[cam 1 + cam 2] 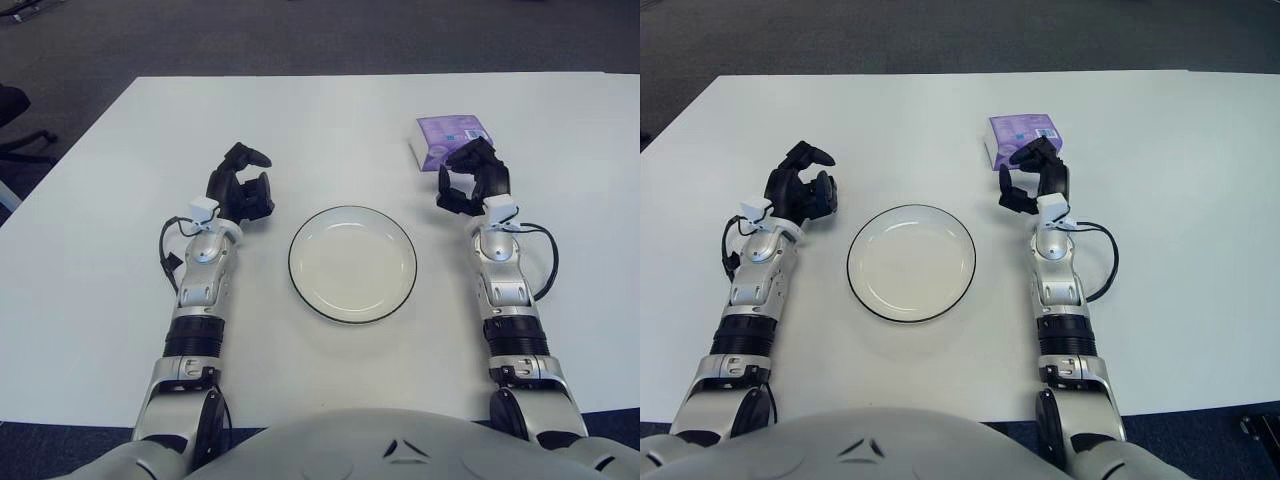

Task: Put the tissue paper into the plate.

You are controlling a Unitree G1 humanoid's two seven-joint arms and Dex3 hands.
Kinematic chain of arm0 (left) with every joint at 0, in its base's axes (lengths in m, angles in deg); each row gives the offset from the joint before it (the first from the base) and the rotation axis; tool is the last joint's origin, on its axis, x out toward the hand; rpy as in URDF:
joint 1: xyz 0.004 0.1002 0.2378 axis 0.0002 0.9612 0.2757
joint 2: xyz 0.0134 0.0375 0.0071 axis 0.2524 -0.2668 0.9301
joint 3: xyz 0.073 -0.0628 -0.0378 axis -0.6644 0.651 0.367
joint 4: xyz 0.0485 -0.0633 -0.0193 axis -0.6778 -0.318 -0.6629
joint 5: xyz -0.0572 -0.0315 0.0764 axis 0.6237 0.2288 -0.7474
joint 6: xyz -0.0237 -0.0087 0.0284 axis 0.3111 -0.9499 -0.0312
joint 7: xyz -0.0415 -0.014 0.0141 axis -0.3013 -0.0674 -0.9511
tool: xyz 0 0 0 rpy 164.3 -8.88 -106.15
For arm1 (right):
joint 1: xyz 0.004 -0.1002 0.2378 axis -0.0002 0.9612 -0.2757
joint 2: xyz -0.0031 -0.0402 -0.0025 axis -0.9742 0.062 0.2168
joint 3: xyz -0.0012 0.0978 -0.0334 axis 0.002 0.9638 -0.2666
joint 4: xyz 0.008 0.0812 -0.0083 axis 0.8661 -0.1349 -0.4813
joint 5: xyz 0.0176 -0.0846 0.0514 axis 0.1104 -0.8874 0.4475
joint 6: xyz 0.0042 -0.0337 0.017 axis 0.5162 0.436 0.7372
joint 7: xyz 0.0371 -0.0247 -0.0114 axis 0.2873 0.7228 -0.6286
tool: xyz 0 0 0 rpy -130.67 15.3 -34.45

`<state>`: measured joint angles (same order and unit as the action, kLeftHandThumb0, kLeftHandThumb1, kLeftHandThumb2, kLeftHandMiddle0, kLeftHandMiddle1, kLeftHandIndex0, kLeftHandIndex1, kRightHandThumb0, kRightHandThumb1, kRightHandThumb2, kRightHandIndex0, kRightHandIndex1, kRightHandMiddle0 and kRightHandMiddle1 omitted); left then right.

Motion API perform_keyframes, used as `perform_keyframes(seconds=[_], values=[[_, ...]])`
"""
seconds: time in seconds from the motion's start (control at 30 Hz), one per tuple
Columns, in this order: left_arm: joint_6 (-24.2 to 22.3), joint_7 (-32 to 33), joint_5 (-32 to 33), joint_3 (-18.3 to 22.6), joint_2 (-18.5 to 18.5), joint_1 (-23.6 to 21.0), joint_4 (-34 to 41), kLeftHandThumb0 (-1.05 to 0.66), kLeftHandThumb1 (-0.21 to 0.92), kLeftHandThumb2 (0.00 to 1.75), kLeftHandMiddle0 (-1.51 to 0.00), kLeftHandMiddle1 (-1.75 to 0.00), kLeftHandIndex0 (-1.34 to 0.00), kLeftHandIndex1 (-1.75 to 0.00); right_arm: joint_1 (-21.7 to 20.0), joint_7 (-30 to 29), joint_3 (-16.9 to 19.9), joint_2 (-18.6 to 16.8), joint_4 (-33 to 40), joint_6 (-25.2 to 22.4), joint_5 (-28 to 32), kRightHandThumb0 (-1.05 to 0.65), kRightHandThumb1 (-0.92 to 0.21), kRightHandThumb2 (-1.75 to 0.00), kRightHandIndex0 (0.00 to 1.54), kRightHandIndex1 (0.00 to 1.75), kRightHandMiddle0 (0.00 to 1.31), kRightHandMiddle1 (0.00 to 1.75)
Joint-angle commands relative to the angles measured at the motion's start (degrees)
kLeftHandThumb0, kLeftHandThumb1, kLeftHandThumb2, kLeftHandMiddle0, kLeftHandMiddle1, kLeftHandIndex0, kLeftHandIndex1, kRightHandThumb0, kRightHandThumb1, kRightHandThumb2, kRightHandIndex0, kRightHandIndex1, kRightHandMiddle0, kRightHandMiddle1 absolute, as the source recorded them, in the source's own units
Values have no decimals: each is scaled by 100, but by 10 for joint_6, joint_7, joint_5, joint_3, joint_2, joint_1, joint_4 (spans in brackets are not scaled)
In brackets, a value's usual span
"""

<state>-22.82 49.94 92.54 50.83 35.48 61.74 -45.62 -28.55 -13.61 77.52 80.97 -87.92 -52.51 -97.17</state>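
I see the right hand (474, 180) raised at the near edge of the tissue paper (447, 137), fingers partly curled, gripping nothing; it covers the pack's near corner — can't tell if they touch; pack sits right of and beyond the plate (352, 263); left hand (240, 190) left of plate, fingers loosely curled, empty

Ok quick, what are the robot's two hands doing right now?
Left hand: fingers curled, holding nothing, left of the plate.
Right hand: fingers partly curled at the purple tissue pack, not gripping it.
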Motion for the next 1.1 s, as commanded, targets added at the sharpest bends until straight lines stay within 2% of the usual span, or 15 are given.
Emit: perform_keyframes(seconds=[0.0, 0.07, 0.1, 0.23, 0.47, 0.63, 0.77, 0.83, 0.87, 0.9, 0.93, 1.0, 1.07], values=[[0, 5, 0, -10, -47, 105, -66, -46, 36, 126, -129, -175, -58, -175, 55, 3, -2, 29, -27, 37, -24, -43, -46, -113, 82, 175, 49, 175], [1, 6, 0, -10, -47, 105, -66, -46, 36, 126, -129, -175, -57, -175, 53, 6, 0, 40, -22, 40, -33, -43, -46, -113, 82, 175, 50, 175], [1, 6, 0, -9, -47, 105, -66, -46, 36, 126, -129, -175, -57, -175, 52, 8, 0, 45, -18, 39, -38, -28, -37, -123, 78, 175, 50, 170], [2, 6, -2, -8, -47, 105, -67, -46, 37, 126, -129, -175, -57, -175, 43, 15, 1, 66, 10, 20, -66, -8, -24, -137, 73, 175, 52, 165], [4, 5, -2, -6, -48, 106, -67, -46, 37, 125, -129, -175, -57, -175, 28, 9, -10, 104, 22, 2, -133, -1, -24, -139, 68, 175, 46, 168], [3, 4, 0, -4, -49, 106, -66, -46, 37, 125, -129, -175, -57, -175, 10, 6, -20, 138, 8, 5, -171, -1, -34, -128, 62, 170, 35, 173], [2, 1, 2, -2, -49, 107, -64, -46, 37, 125, -129, -175, -57, -175, -7, -7, -31, 170, -9, 18, -209, -1, -54, -101, 51, 162, 24, 174], [2, 0, 3, -1, -49, 107, -65, -46, 37, 125, -129, -175, -57, -175, -12, -16, -35, 178, -15, 24, -222, -1, -60, -93, 49, 159, 22, 174], [3, -1, 3, -1, -48, 107, -65, -46, 37, 125, -129, -175, -57, -175, -18, -29, -42, 189, -24, 32, -241, -1, -68, -80, 46, 155, 19, 172], [3, -1, 3, -1, -48, 107, -65, -46, 37, 125, -129, -175, -57, -175, -23, -38, -47, 197, -31, 38, -254, -13, -77, -69, 41, 145, 20, 172], [3, -1, 2, -1, -48, 107, -66, -46, 37, 126, -129, -175, -57, -175, -30, -50, -53, 207, -40, 45, -269, -18, -80, -65, 39, 141, 20, 172], [3, -2, 2, -1, -47, 106, -66, -46, 37, 126, -129, -175, -57, -175, -40, -66, -62, 220, -54, 54, -288, -44, -76, -71, 34, 126, 10, 153], [2, -2, 2, -1, -46, 106, -66, -46, 36, 126, -129, -175, -57, -175, -48, -78, -69, 230, -66, 60, -300, -57, -76, -73, 31, 118, 6, 145]])
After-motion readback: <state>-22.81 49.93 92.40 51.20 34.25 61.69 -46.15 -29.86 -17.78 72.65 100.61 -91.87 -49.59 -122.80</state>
